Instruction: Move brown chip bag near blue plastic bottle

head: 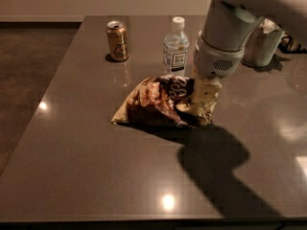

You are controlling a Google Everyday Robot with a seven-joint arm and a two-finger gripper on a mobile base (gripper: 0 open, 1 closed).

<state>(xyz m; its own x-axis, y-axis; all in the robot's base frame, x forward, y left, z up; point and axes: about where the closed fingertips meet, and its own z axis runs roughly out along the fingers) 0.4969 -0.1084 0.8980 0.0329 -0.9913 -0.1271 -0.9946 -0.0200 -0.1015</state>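
The brown chip bag (158,104) lies crumpled at the middle of the dark table, its cream-yellow right end pulled up. My gripper (205,91) comes down from the upper right under the big grey wrist and is letting go of that right end of the bag. The blue plastic bottle (175,47), clear with a white cap and a white-and-dark label, stands upright just behind the bag, a little left of the wrist. No gap shows between the bag's top edge and the bottle's base.
A gold-brown drink can (117,41) stands at the back left of the table (86,166). A pale cylindrical container (261,44) stands at the back right, behind my arm. The table's left edge runs along a dark floor. My arm's shadow falls on the table's front right.
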